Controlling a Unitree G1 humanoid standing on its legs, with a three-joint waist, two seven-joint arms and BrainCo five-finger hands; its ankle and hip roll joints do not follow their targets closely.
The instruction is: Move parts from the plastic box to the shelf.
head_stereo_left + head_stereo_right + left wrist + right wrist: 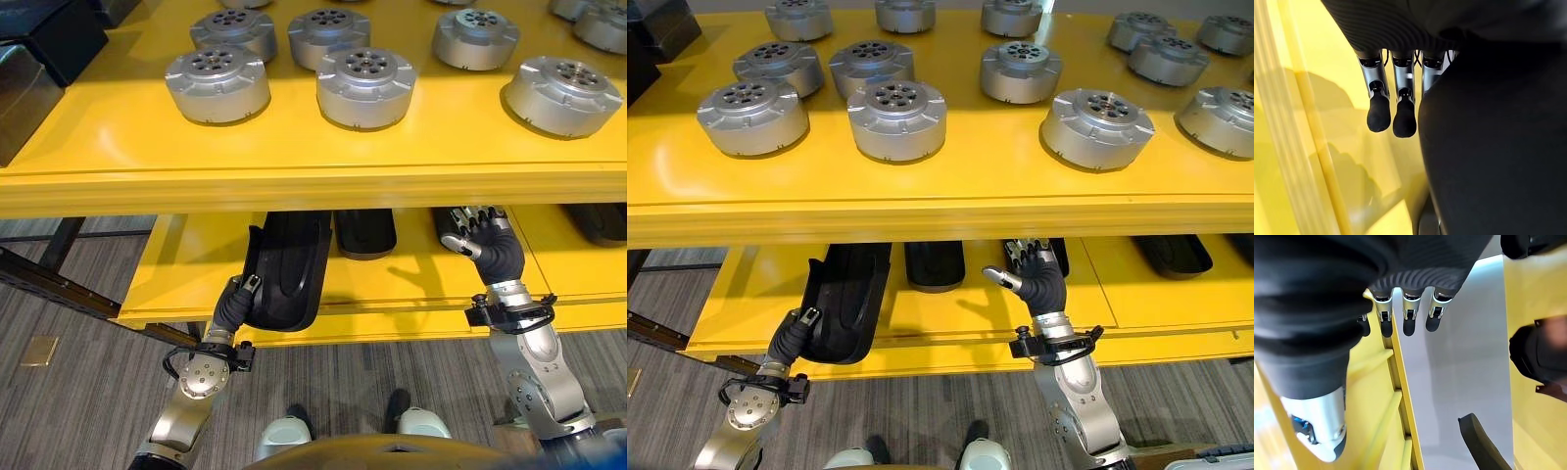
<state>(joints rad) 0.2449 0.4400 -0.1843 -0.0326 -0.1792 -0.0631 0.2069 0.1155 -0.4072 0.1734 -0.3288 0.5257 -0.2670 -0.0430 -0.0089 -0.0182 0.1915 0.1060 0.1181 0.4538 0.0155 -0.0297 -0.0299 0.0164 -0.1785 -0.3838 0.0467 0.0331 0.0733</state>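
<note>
A long black curved part lies tilted over the front edge of the lower yellow shelf. My left hand holds its near end, thumb on top and fingers stretched along its underside beside the part. My right hand is open with its fingers spread. It is raised above the lower shelf just under the top shelf's front lip and holds nothing.
Several silver round parts stand on the top yellow shelf. More black parts lie further back on the lower shelf. A black box sits at the top shelf's left end. Grey carpet lies below.
</note>
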